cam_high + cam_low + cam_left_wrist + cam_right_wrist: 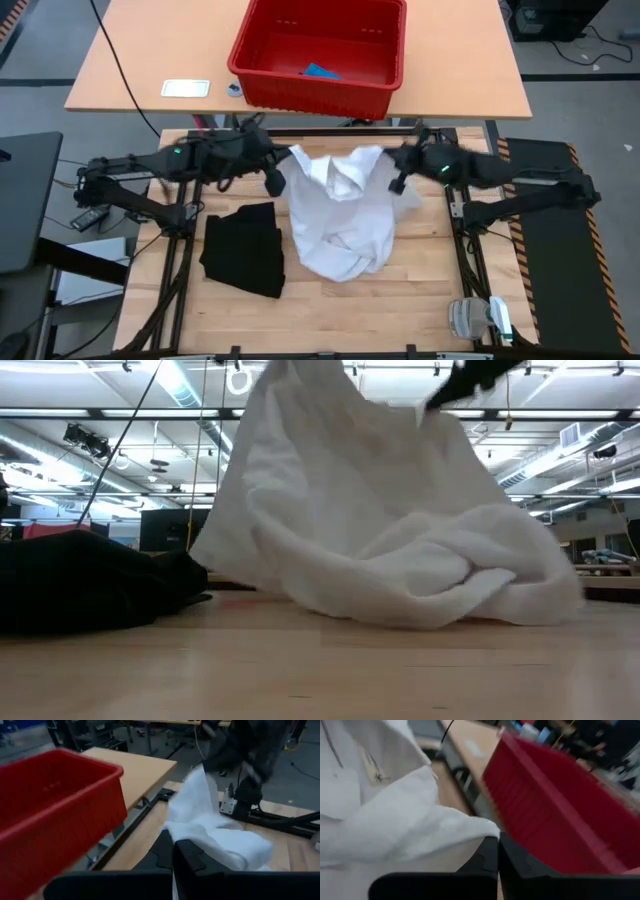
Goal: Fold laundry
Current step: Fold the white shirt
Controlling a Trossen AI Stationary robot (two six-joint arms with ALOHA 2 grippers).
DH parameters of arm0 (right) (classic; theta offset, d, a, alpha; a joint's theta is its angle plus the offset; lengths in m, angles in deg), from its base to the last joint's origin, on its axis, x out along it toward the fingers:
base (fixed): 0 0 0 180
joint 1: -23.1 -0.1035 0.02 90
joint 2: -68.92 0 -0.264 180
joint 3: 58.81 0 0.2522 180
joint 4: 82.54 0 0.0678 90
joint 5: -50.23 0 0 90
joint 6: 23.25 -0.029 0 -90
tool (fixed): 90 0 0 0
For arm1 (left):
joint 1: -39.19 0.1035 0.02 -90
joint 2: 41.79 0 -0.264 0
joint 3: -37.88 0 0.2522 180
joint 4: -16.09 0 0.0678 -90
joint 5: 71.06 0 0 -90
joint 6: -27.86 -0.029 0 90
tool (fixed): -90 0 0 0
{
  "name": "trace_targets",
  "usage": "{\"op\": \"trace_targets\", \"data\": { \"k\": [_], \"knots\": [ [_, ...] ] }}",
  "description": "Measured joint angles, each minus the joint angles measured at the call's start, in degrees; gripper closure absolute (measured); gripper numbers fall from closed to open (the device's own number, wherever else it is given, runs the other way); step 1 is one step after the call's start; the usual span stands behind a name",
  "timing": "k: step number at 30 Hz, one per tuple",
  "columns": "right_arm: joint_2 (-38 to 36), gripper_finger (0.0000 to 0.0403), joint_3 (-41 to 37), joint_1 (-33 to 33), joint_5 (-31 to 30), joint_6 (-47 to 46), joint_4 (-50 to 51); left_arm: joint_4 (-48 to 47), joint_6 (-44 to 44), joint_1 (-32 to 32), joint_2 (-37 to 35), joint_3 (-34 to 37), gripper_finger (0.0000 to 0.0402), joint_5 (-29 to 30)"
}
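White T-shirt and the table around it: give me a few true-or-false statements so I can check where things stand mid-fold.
1. Both tools hold the white T-shirt up by its top edge. True: left tool and right tool are each shut on it.
2. The shirt hangs wholly clear of the table. False: its lower part rests bunched on the wooden table.
3. The black garment lies on the table on the left arm's side of the shirt. True.
4. The red basket is empty. False: a small blue piece lies in it.
5. The black garment is in the basket. False: it is on the table.
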Motion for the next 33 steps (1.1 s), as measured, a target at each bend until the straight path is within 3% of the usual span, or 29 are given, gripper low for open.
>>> {"op": "trace_targets", "data": {
  "k": [5,9,15,22,27,30,33],
  "knots": [
    [-1.6,0.0400,13.6,1.4,0.3,0.2,12.2,-9.7,-2.7,-1.8,0.3,-10.3,0.0401,1.6],
    [-3.7,0.0401,21.1,1.6,4.8,-0.4,17.2,-10.6,-9.6,-7.2,0.4,-16.2,0.0401,1.8],
    [-6.3,0.0402,31.4,1.6,28.4,-6.1,19.1,-8.0,-12.7,-16.5,0.4,-20.3,0.0401,-1.5],
    [-5.6,0.0402,41.8,1.6,57.7,-12.6,22.7,5.1,-10.7,-23.0,0.4,-20.8,0.0401,-29.0],
    [-5.7,0.0402,42.3,1.6,65.9,-12.1,20.1,13.4,-10.6,-25.4,2.4,-20.9,0.0401,-31.0],
    [-5.6,0.0402,42.4,1.6,71.1,-14.4,13.0,21.7,-9.9,-26.7,4.0,-20.8,0.0401,-30.7],
    [-4.9,0.0402,42.3,1.6,72.5,-19.9,1.5,34.2,-7.2,-27.6,6.2,-20.8,0.0401,-30.4]
  ]
}}
